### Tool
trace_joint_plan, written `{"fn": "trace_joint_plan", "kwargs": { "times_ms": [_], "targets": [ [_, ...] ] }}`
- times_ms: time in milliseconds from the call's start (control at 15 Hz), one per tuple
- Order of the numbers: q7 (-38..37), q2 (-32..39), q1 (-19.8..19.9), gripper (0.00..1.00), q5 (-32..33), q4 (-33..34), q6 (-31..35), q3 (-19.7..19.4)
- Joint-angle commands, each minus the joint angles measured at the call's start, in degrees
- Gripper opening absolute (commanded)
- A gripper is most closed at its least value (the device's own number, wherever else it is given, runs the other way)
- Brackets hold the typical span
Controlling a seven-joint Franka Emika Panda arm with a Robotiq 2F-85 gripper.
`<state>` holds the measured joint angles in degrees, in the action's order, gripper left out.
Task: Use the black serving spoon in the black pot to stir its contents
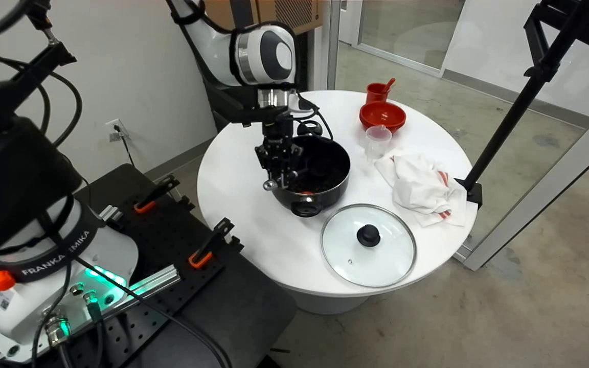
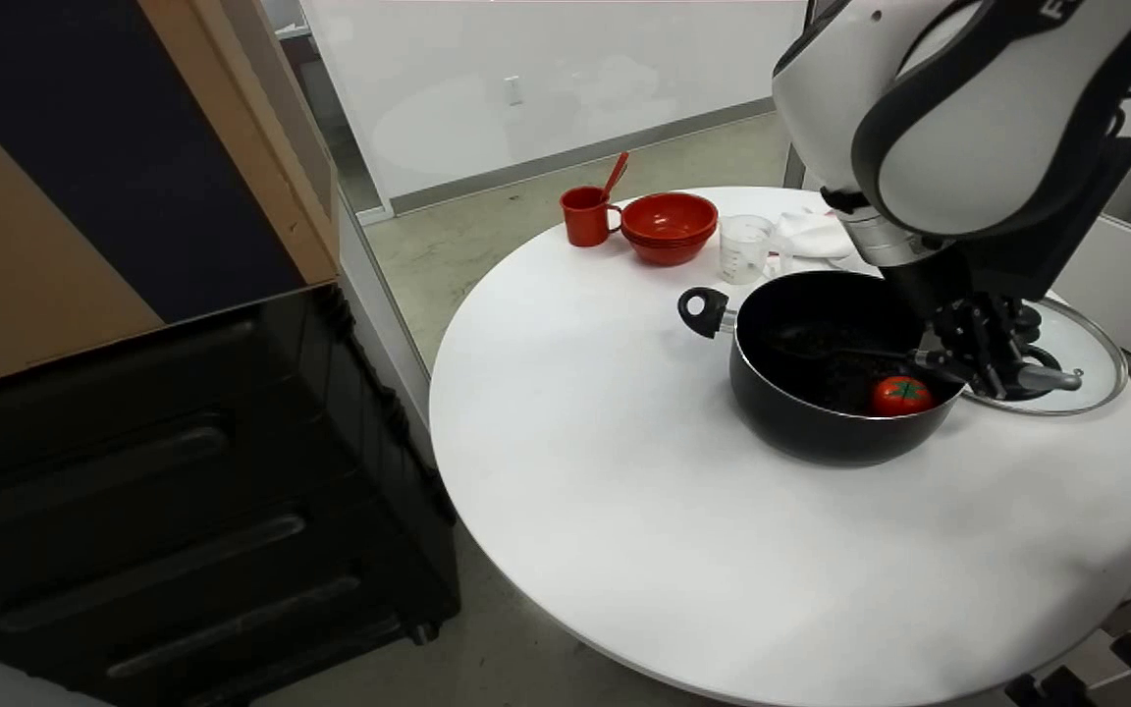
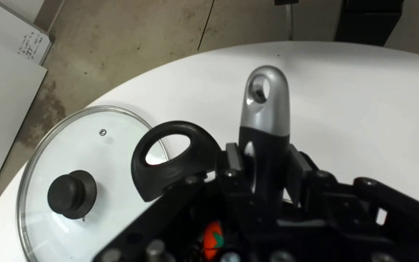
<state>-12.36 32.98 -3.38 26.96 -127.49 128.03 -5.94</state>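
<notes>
The black pot point(image 1: 338, 191) stands on the white round table, and it also shows in an exterior view point(image 2: 811, 437). My gripper point(image 3: 266, 160) is shut on the handle of the black serving spoon point(image 3: 267, 112), whose silver end sticks out past the fingers. In an exterior view the gripper point(image 2: 983, 353) is at the pot's rim, and the spoon's thin shaft point(image 2: 865, 352) slants down into the pot. The spoon's head is lost in the dark interior. A red-orange tomato-like piece point(image 2: 902, 395) with a green leaf mark lies in the pot near the gripper. Other dark contents are unclear.
The glass lid point(image 1: 368, 266) lies beside the pot, close to its side handle point(image 3: 173, 160). Red bowls point(image 1: 382, 116), a red cup point(image 1: 375, 93), a clear measuring cup point(image 1: 378, 142) and a white towel point(image 1: 417, 186) are on the table. A black pole point(image 1: 522, 102) stands at the table's edge.
</notes>
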Motion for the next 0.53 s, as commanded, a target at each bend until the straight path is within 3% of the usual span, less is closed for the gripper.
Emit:
{"fn": "trace_joint_plan", "kwargs": {
  "times_ms": [0, 267, 467],
  "targets": [
    [-2.98, -2.82, -2.25, 0.63, 4.19, -4.99, 5.2, -2.27],
    [-4.6, -3.38, -3.23, 0.8, 6.44, -6.91, 7.79, -3.54],
    [-4.62, -4.78, -3.17, 0.78, 6.32, -8.24, 8.64, -3.37]
  ]
}}
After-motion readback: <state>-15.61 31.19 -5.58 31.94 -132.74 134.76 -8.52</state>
